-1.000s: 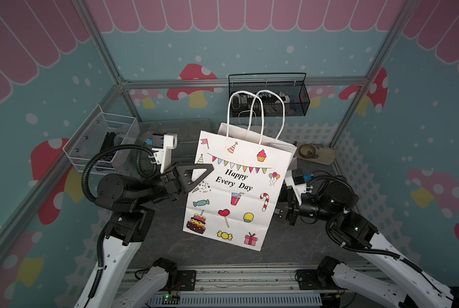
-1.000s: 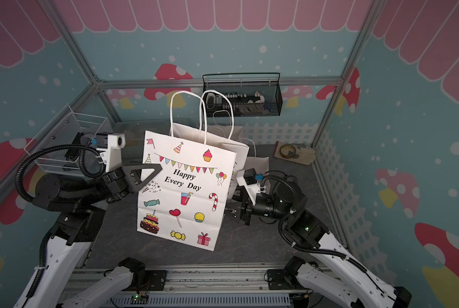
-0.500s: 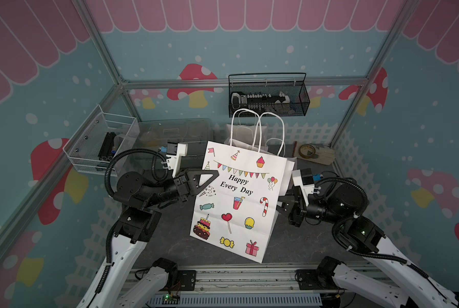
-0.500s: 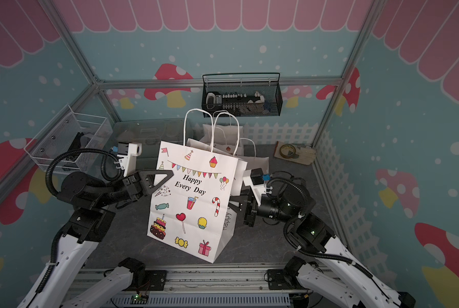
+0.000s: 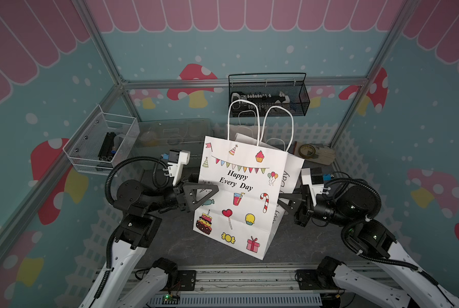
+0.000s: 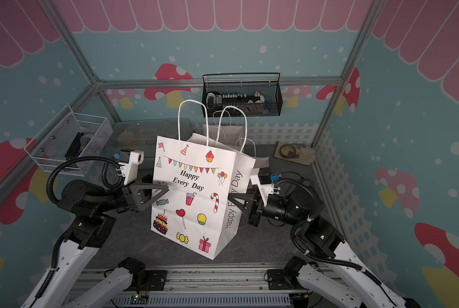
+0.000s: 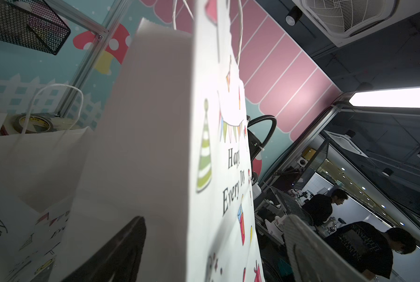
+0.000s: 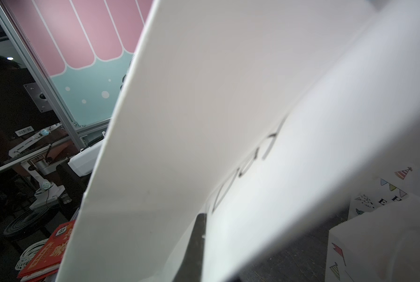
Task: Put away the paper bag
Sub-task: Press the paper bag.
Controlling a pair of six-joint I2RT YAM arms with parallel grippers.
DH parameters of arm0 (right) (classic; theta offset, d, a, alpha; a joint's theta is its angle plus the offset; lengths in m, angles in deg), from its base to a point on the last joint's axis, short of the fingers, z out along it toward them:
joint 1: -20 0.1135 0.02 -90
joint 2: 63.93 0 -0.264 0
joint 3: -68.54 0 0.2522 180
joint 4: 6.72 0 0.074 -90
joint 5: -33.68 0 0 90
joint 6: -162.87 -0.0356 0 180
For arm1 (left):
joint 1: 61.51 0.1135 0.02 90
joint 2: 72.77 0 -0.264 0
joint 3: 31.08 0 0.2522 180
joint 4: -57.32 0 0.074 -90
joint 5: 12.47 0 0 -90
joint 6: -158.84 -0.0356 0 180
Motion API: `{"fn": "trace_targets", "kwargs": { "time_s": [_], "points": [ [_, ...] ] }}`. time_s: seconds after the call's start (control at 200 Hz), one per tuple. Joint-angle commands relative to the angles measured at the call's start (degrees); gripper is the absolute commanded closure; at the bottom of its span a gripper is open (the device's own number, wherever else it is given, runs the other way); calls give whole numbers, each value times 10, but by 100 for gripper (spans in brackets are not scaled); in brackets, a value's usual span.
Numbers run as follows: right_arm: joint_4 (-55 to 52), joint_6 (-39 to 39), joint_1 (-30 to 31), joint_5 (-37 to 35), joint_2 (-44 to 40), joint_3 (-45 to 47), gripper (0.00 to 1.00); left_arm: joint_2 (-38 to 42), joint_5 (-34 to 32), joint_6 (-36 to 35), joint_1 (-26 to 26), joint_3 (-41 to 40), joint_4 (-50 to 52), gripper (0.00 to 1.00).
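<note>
Paper bag (image 5: 239, 197) is held upright, slightly tilted, well above tabletop (image 5: 175, 240) btwn both arms. Judged light, thin, crease-prone; empty walls likely buckle under side load. Best hold: top rim or the 2 cord handles (image 5: 228, 122). Left gripper (image 5: 209, 194) is spread, straddling bag's left edge. Right gripper (image 5: 281, 202) is pinched on side-panel fold. Spare bags (image 6: 224, 132) sit just behind; open room in front & above.

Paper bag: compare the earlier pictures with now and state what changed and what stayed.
The left tool opened, letting go of the paper bag; the right tool shut on its side. The bag stayed upright between them, about where it was.
</note>
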Motion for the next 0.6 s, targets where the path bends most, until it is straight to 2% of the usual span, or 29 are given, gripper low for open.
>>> {"fn": "trace_targets", "kwargs": {
  "time_s": [0.0,0.185,0.25,0.275,0.595],
  "points": [
    [-24,23,-3,-10,-11,-27,100,10,28,-1,-13,-8,2,6],
    [-35,28,-3,-13,-14,-36,100,18,27,-25,-35,-16,34,3],
    [-35,27,-2,-12,-10,-38,100,18,24,-31,-38,-18,37,6],
    [-34,27,-2,-12,-8,-38,100,17,22,-34,-55,-18,40,8],
    [-32,22,-3,-14,3,-45,98,2,-3,-99,-97,-5,112,63]
  ]
}}
